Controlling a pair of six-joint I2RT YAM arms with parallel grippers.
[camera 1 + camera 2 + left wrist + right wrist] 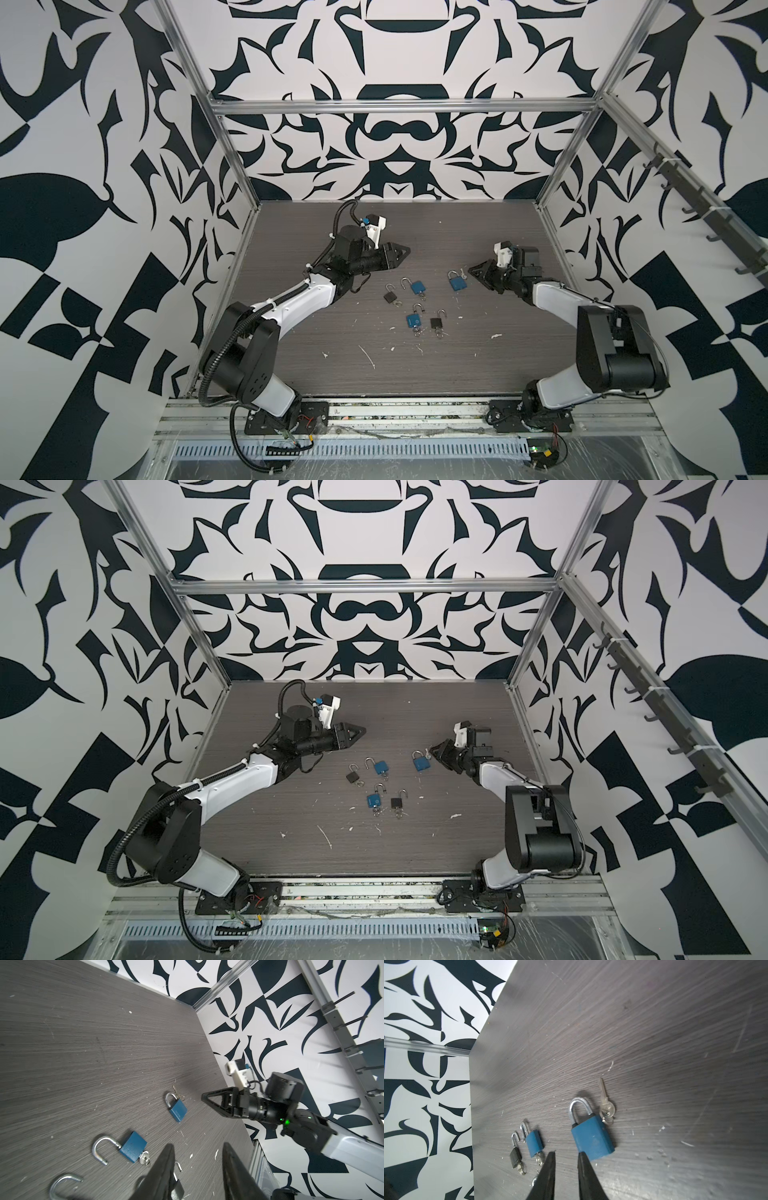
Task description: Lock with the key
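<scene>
The padlock (pixel 592 1138) is judged rigid, dense and smooth-sided; grip across its flat body. The key (pixel 604 1097) lies on the table (pixel 654 1043) just beside the padlock's shackle. It is thin and light, so take it by the bow. The right gripper (pixel 565 1154) hovers near the padlock, jaws narrowly parted, empty. The left gripper (pixel 197 1145), well apart from the padlock, is half open and empty.

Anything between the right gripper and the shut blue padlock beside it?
Only the padlock's key. The right gripper, jaws apart and empty, is right at the body of the blue padlock in the wrist view. Its key lies loose on the table beside the shackle.
</scene>
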